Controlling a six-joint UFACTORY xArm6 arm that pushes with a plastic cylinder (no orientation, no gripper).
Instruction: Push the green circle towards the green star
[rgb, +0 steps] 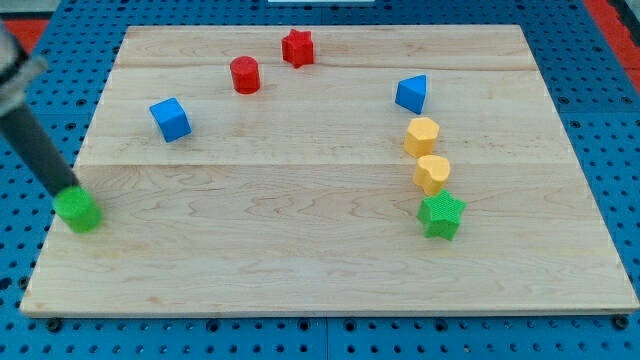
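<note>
The green circle (78, 211) sits near the board's left edge. My tip (68, 190) rests at its upper left side, touching it, with the dark rod slanting up to the view's top left. The green star (441, 215) lies far to the view's right, at about the same height in the view.
A blue cube (170, 119) lies at upper left. A red cylinder (245, 75) and a red star (297, 47) lie near the top. A blue block (411, 94) and two yellow blocks (421, 135) (432, 173) stand in a column just above the green star. The wooden board (300, 260) lies on a blue pegboard.
</note>
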